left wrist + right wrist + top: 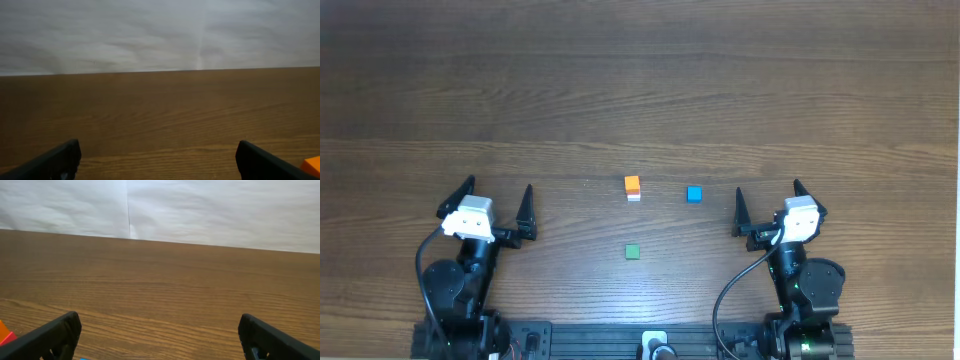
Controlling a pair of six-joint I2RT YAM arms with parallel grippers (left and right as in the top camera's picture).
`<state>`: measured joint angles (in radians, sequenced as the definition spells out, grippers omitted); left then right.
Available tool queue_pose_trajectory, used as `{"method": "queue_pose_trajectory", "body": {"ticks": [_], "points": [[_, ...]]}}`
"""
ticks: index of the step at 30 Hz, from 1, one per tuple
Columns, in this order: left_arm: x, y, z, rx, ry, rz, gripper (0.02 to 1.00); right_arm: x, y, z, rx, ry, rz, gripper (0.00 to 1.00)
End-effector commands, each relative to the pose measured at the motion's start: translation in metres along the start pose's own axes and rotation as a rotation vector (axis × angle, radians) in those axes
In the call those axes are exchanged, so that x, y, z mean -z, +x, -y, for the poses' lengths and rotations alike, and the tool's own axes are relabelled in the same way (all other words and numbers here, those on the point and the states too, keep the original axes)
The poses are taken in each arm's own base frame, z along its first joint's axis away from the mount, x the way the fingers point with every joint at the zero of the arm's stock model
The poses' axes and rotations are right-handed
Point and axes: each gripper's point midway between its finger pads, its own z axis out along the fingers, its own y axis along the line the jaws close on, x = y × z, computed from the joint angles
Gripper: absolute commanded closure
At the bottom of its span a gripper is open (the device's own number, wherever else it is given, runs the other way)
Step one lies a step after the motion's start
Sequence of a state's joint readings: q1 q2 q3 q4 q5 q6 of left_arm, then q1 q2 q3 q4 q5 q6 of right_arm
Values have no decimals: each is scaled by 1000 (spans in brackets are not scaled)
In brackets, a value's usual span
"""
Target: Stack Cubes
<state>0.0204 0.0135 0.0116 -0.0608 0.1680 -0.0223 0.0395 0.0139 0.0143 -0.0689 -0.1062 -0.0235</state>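
My left claw point(499, 186) and right claw point(767, 189) both gape wide, holding nothing, well above the table point(640, 80), and between them lie an orange cube point(632, 183) touching a white one point(634, 197), a blue cube point(694, 193) near it, and a green cube point(632, 252) nearer my bases.

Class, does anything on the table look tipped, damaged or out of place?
Nothing stands out. The orange cube sits on a white one, and the blue cube and green cube sit flat and apart on the table; left gripper and right gripper are open.

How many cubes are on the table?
4 for sure: orange cube central, blue cube right of it, green cube lowest in top view. The fourth, a white one, is under orange.
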Motion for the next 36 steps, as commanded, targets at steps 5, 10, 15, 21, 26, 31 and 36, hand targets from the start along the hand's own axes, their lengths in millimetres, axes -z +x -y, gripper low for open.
{"method": "queue_pose_trajectory", "body": {"ticks": [5, 10, 15, 21, 26, 31, 36], "points": [[0, 0, -2, -15, -12, 5, 18, 0, 2, -1, 1, -3, 0, 7], [0, 1, -2, -16, -11, 4, 18, 0, 2, -1, 0, -3, 0, 9], [0, 1, -2, -15, -12, 4, 18, 0, 2, -1, 0, -3, 0, 7], [0, 1, -2, -16, -11, 4, 18, 0, 2, -1, 0, -3, 0, 7], [0, 1, -2, -15, -12, 4, 18, 0, 2, -1, 0, -4, 1, 7], [0, 1, -2, -15, -11, 4, 18, 0, -6, -1, 3, -3, 32, 9], [0, 1, -2, -15, -11, 4, 18, 5, -39, -23, -345, -162, 146, 7]]}}
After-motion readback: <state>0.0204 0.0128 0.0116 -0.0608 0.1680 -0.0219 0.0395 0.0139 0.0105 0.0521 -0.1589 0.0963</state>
